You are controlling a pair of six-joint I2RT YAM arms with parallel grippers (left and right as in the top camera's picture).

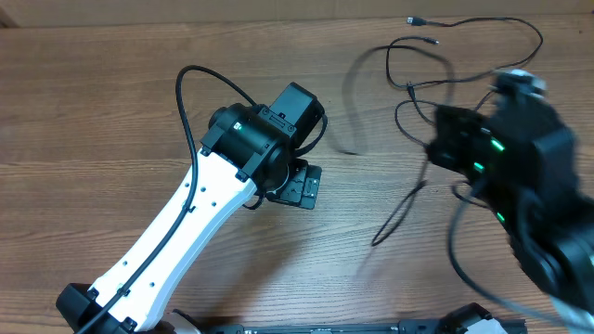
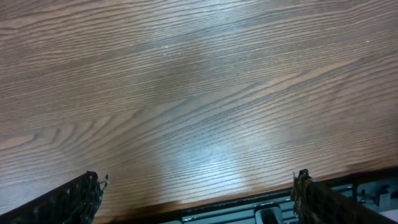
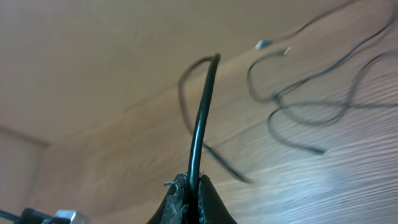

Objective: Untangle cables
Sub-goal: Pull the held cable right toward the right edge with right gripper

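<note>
Pinching one cable (image 3: 201, 118), right gripper (image 3: 189, 182) faces two pale-tipped plugs (image 3: 261, 44).

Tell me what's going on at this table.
Two robot arms are working on tangled thin black cables. The right claw is shut on one black cable, which rises from between its fingers above the wooden table. The remaining strands lie in loose loops at the upper right of the overhead view, small plugs showing. The left claw is wide open over bare wood, holding nothing.

Loose black cables (image 1: 413, 39) on wooden table (image 1: 93, 111)
</note>
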